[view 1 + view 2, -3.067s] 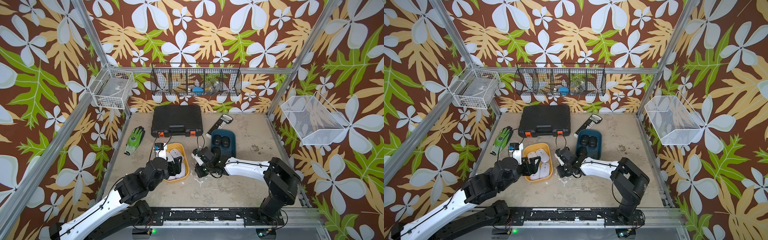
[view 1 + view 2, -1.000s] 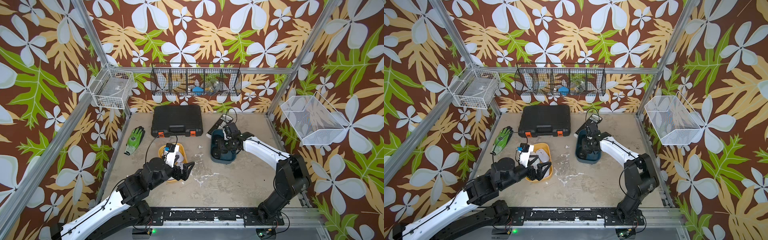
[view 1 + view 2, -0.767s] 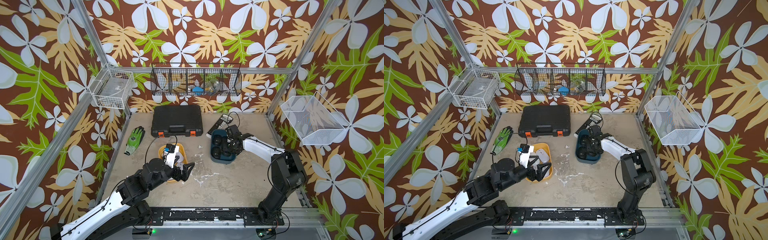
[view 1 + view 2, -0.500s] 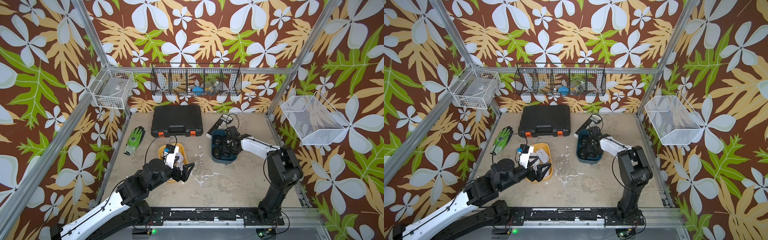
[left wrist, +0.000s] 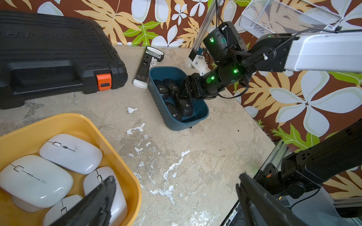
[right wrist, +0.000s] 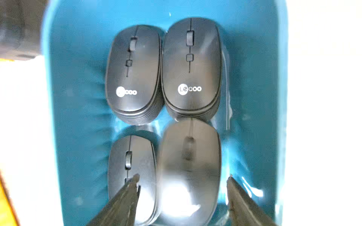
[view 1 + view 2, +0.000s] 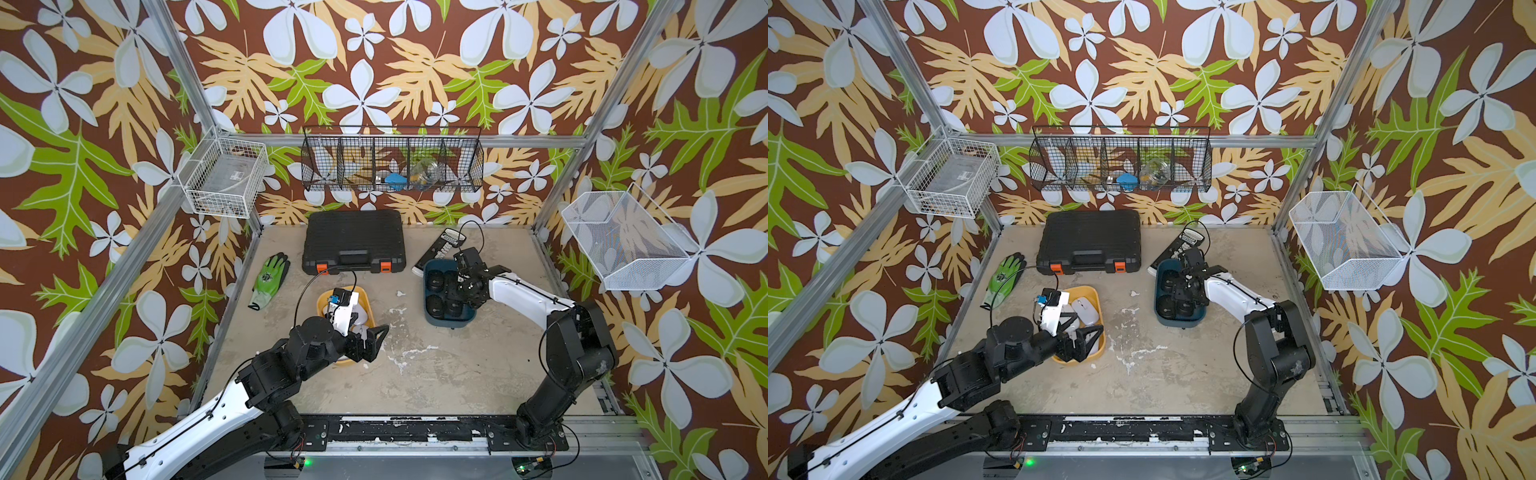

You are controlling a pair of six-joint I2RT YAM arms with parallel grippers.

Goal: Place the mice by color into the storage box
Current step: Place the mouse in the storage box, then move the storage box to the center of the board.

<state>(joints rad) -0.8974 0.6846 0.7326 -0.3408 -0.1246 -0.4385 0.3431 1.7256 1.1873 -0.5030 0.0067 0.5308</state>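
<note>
The storage box is a pair of bins. Several matte black mice lie in the blue bin at the right. My right gripper reaches down into that bin, open. One black mouse lies between its fingers, with a gap showing beside it. Several glossy white mice fill the yellow bin at the left. My left gripper hovers wide open over the yellow bin's near edge and the bare floor beside it, with nothing in it.
A black tool case lies at the back, with a green glove to its left. A long black-and-white remote-like device rests against the blue bin's far end. Wire baskets hang on the walls.
My right gripper has moved across into the blue bin and spread its jaws, letting go of the black mouse. The left arm has shifted a little sideways.
</note>
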